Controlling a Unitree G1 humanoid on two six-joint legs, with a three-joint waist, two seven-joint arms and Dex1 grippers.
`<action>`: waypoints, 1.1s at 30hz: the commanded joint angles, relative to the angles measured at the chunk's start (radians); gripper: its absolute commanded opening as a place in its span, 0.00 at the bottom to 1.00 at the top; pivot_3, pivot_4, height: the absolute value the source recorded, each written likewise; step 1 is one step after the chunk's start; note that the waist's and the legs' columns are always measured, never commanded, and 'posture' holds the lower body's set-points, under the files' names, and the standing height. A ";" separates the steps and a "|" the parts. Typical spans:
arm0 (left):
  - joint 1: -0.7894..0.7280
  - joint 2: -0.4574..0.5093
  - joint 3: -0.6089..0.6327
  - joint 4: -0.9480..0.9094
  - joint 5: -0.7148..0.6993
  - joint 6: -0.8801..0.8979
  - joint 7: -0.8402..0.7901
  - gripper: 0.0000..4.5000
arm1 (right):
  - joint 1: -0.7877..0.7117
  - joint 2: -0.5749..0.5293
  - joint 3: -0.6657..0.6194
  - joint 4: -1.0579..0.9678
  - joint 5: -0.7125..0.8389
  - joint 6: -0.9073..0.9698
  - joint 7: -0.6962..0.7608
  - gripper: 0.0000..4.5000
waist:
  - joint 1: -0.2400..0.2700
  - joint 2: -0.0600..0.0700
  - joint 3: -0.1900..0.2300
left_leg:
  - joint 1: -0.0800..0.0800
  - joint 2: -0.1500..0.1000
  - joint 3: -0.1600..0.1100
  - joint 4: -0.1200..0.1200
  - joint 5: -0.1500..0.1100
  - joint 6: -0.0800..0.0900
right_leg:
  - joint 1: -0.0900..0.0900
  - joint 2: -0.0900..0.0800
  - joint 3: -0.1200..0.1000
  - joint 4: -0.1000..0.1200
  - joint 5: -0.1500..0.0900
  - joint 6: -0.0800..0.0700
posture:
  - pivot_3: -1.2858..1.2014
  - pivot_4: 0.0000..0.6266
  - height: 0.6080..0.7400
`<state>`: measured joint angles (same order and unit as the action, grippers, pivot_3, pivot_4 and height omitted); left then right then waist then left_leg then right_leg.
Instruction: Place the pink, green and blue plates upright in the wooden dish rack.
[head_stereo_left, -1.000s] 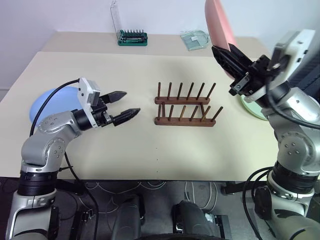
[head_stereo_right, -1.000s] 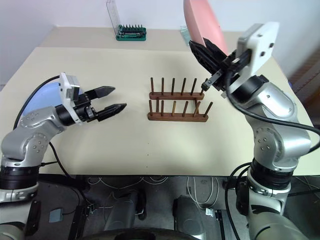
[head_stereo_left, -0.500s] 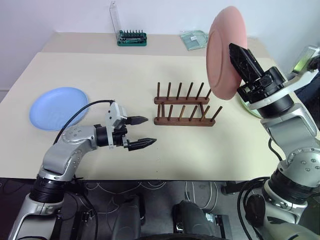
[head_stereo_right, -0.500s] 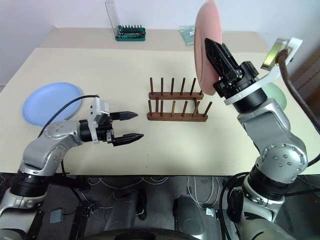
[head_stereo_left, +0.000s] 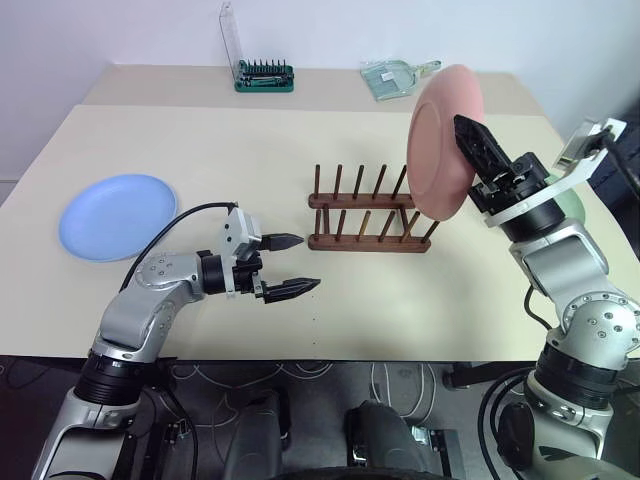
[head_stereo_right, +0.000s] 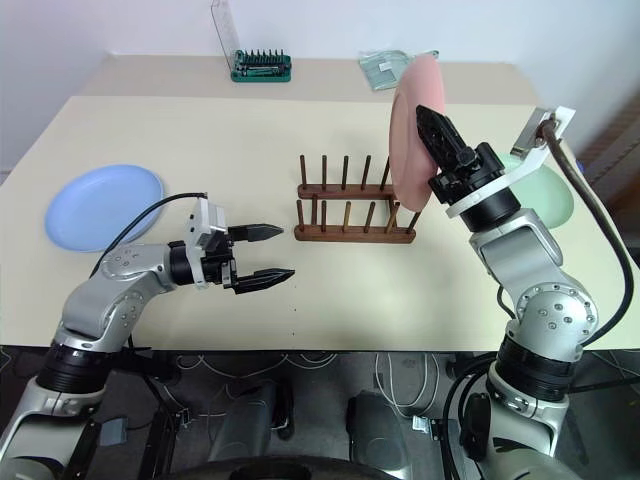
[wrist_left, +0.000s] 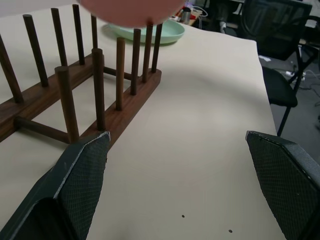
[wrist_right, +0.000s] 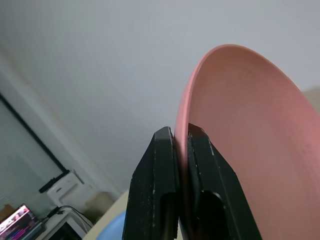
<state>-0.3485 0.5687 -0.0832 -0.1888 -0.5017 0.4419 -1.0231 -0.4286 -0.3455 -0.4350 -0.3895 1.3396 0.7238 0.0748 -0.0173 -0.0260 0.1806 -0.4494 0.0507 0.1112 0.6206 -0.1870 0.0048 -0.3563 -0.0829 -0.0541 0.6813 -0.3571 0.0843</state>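
The pink plate (head_stereo_left: 440, 140) is being held on edge, pinched at its rim by the right gripper (head_stereo_left: 477, 148), just above the right end of the wooden dish rack (head_stereo_left: 366, 210). The left gripper (head_stereo_left: 290, 264) is being kept spread, empty, left of the rack.

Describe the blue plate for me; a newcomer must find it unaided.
Start at the rack mid-table. Toward the robot's left, past the open left pincer, a round plate lies flat near the edge. It alone is light blue; the others are pink and green.
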 joint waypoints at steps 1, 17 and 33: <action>-0.002 -0.005 0.008 -0.012 0.001 -0.027 -0.006 0.99 | 0.003 -0.014 -0.014 0.008 0.018 -0.034 0.016 0.00 | 0.000 0.000 0.000 | 0.000 0.000 0.000 0.000 0.000 0.000 | 0.000 0.000 0.000 0.000 0.000 0.000 | 0.52 0.24 0.94; -0.006 -0.017 0.008 0.029 0.013 -0.062 -0.018 0.99 | 0.031 0.018 -0.004 0.112 0.056 -0.057 -0.040 0.00 | 0.001 0.001 0.000 | 0.000 0.000 0.000 0.000 0.000 0.000 | 0.000 0.000 0.000 0.000 0.000 0.000 | 0.52 0.24 0.94; 0.004 -0.031 0.019 0.051 0.024 -0.086 -0.012 1.00 | -0.029 -0.063 -0.030 0.122 -0.132 -0.171 -0.014 0.74 | 0.001 0.004 0.001 | 0.000 0.000 0.000 0.000 0.000 0.001 | 0.000 0.000 0.000 0.000 0.000 0.000 | 0.52 0.24 0.94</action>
<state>-0.3475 0.5413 -0.0834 -0.1249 -0.4786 0.3787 -1.0393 -0.4324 -0.3755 -0.4315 -0.2406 1.2377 0.5880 0.0325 -0.0166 -0.0224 0.1816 -0.4497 0.0506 0.1112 0.6206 -0.1874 0.0054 -0.3566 -0.0830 -0.0541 0.6812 -0.3571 0.0844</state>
